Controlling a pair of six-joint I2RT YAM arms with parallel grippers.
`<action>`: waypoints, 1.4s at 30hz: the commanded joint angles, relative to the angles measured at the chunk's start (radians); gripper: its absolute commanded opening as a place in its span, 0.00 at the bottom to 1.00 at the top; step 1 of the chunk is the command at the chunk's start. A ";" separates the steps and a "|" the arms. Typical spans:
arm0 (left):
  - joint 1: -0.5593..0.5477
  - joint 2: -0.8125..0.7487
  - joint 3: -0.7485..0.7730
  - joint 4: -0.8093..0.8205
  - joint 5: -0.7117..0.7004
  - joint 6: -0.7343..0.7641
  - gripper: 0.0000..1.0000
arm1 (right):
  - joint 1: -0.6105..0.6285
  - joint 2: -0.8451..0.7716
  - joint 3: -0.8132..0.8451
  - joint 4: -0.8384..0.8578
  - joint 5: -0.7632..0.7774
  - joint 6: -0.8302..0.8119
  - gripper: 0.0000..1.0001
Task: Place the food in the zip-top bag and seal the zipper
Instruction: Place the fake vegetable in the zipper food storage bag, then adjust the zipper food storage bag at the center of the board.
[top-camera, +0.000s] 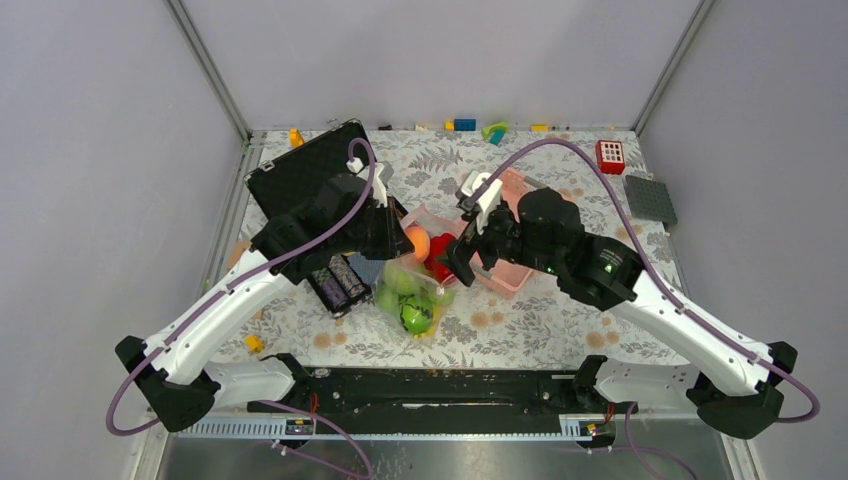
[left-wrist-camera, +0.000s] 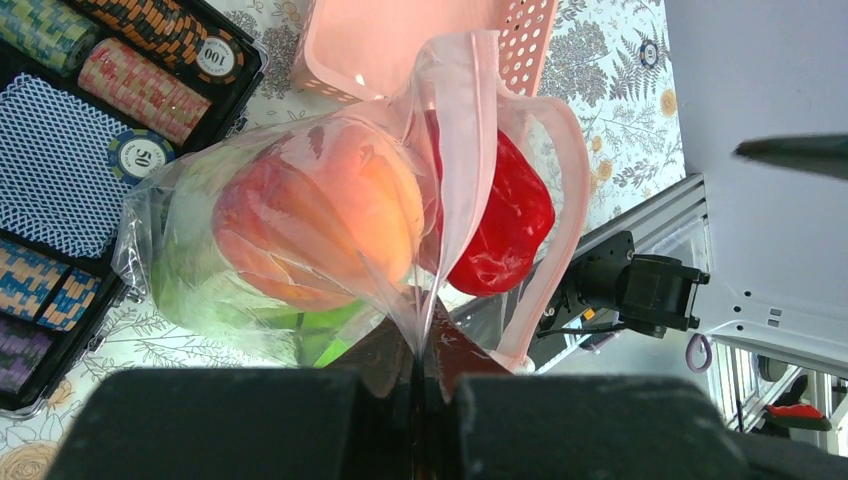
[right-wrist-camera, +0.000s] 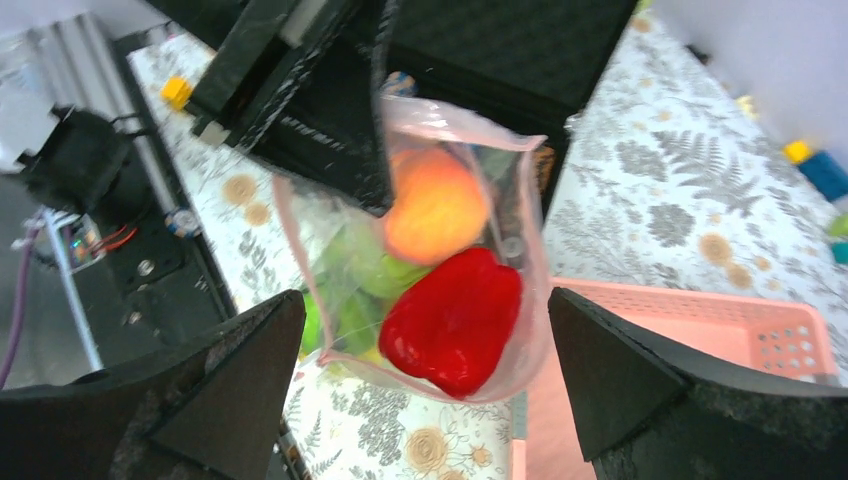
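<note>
Bag pinched at one edge, mouth open

Your left fingers (left-wrist-camera: 450, 410) are pressed together on a fold of the clear, crinkly zip-top bag (top-camera: 410, 300), low in the middle of the left wrist view, and the film rises straight out from between them. In the overhead view the bag sits near the centre of the floral tabletop (top-camera: 560, 330), between the two arms. The pink slotted plastic basket (top-camera: 505, 265) is just beside it to the right, and the black case of striped poker chips (top-camera: 340, 283) is to its left. Your right fingers (right-wrist-camera: 640, 370) stand wide apart, one in each lower corner of the right wrist view. They grip nothing, and the bag's mouth is framed between them. The pink-tinted press-seal zipper strip (right-wrist-camera: 537, 260) gapes in a loop, unsealed. Through the film you can see a round orange toy fruit (right-wrist-camera: 435, 205) toward the top of that view and green round toy fruits (top-camera: 415, 315) deeper in the bag. A glossy red toy fruit (right-wrist-camera: 455, 320) sits right at the mouth, and you cannot tell whether it lies fully inside the rim.
</note>
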 joint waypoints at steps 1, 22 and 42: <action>0.000 -0.026 -0.008 0.101 0.026 0.021 0.00 | -0.007 -0.025 -0.014 0.075 0.232 0.029 1.00; 0.001 0.000 -0.017 0.134 0.036 0.039 0.00 | -0.129 0.283 0.146 -0.104 0.259 0.188 0.19; 0.001 0.362 0.353 0.190 0.255 0.261 0.27 | -0.129 -0.102 0.011 -0.392 0.354 0.638 0.00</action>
